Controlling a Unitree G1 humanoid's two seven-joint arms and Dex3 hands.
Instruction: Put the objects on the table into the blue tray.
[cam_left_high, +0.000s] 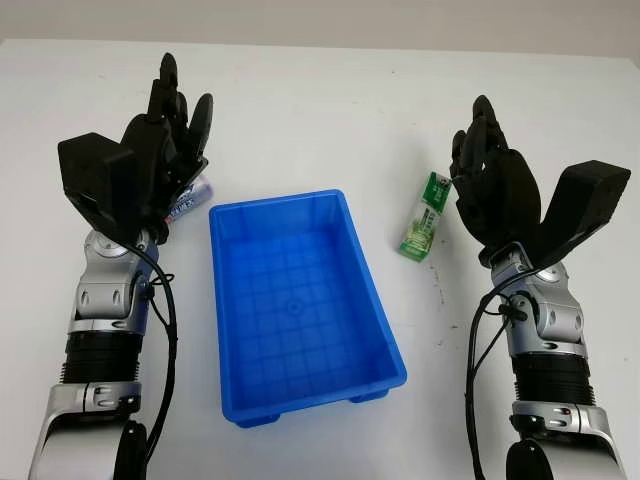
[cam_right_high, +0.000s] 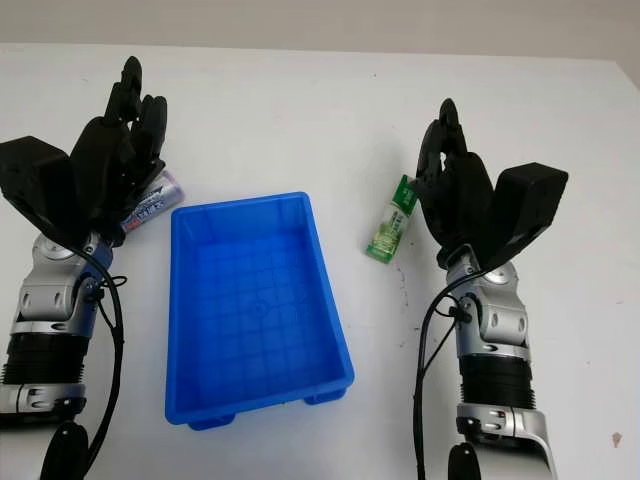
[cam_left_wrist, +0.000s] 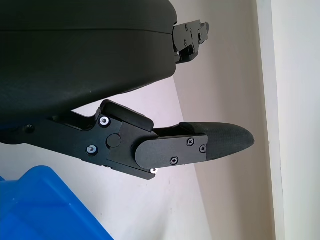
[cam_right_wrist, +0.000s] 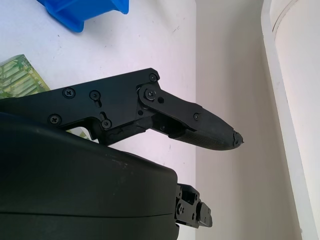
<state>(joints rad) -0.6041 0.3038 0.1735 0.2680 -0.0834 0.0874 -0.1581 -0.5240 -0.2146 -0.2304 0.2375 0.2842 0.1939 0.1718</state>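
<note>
A white desk (cam_left_high: 320, 110) is carrying a blue tray (cam_left_high: 300, 305), two small objects and the robot's two black hands. The tray is sitting near the middle of the desk, toward its near edge, with its long axis running from near to far and tilted slightly. It is a rectangular plastic bin with a gridded floor, and nothing is lying inside it.

Beside the tray's far left corner, a small silver-and-white packet (cam_right_high: 150, 205) with blue lettering is lying on the desk, its long axis slanting toward the far right. The left hand (cam_left_high: 165, 150) is hovering over it and hiding most of it. That hand is released and holding nothing.

To the right of the tray, near its far right corner but apart from it, a green-and-white packet (cam_left_high: 424, 215) is lying flat, long and narrow, pointing from near to far with a slight lean to the right. The right hand (cam_left_high: 495, 185) is just beside it on the right, also released and grasping nothing.
</note>
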